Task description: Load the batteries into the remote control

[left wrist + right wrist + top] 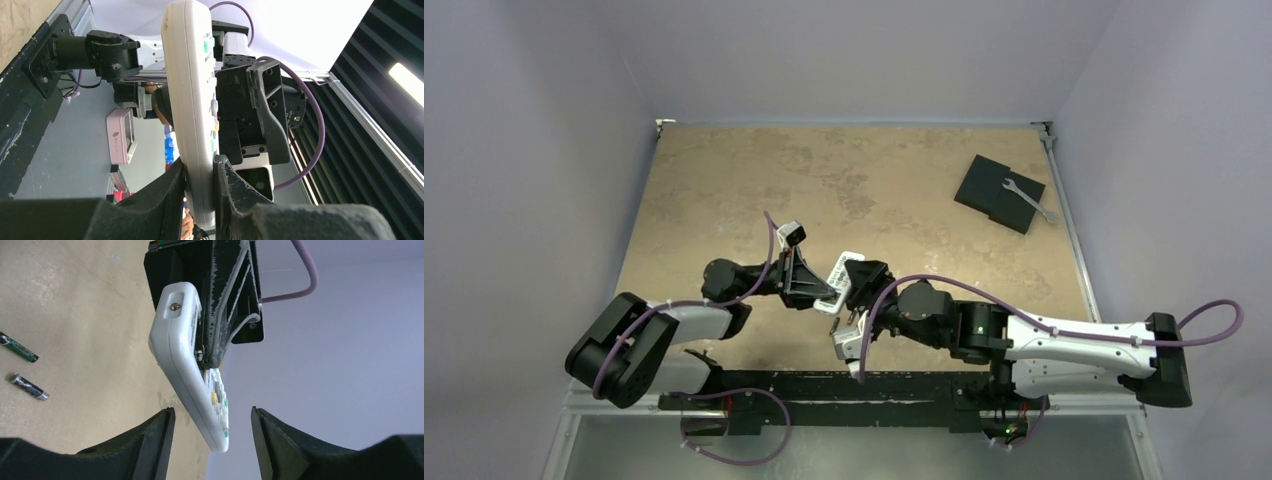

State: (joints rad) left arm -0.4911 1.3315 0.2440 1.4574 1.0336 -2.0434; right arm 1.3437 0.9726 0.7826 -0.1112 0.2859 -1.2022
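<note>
Near the middle of the top view, the two arms are meeting nose to nose over the tan table (724, 180); the left gripper (200, 182) is clenching the remote control (192, 90) by one end, both dark fingers (172, 192) pressing flat on its front and back; the white body is standing out beyond the jaws toward the top of the left wrist frame, edge-on, with small green and pale buttons showing down its right side.

From the right wrist, the remote is hanging tilted, its buttoned face turned to the right of the frame and its plain back toward the table; a small screw is showing at its upper end.

The right gripper (212, 415) is standing apart, grasping nothing; its jaws are flanking the lower tip of the remote with a gap showing on each side, so no contact is visible.

At the left edge of the right wrist frame, both cells are lying loose on the table: the upper battery (19, 347), dark with green on it, and the lower battery (29, 386), dark with a silvery end; they are lying near each other, not touching, roughly parallel and well apart from the remote.

Toward the upper right of the top view, a black pad (984, 185) is lying flat; a silver wrench (1029, 200) is resting across it.
</note>
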